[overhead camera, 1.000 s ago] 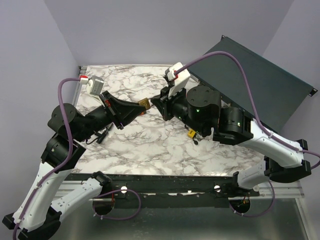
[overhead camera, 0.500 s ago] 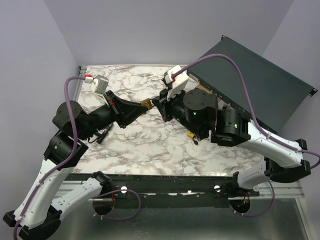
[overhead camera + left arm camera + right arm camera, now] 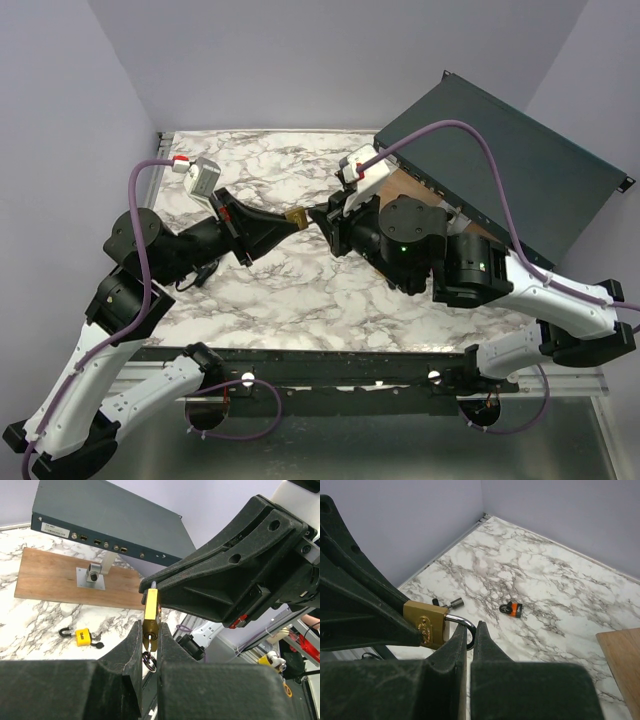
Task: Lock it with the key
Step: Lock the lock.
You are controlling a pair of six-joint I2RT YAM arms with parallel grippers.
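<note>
The brass padlock (image 3: 151,611) hangs in mid-air at the centre of the top view, held between the two arms above the marble table (image 3: 545,590). Its body stands upright in the lower middle of the left wrist view, and the left gripper (image 3: 150,630) is clenched on its lower half. A key ring (image 3: 149,660) dangles just beneath, between the fingers. A key seems to sit in the bottom of the lock, but the fingers hide most of it.

In the right wrist view the silver shackle (image 3: 461,621) curves out of the body toward the lower centre. There the right gripper (image 3: 471,626) is closed, with the bend of the shackle pinched between its tips. Whether the shackle's free end is seated in the body I cannot tell.

On the table an orange padlock (image 3: 513,610) lies at the middle of the right wrist view. A yellow padlock (image 3: 82,636) with its shackle open lies at lower left of the left wrist view. Above it lies a wooden board (image 3: 50,577) carrying a small metal bracket (image 3: 91,574). A dark metal box (image 3: 110,515) fills the upper left.
</note>
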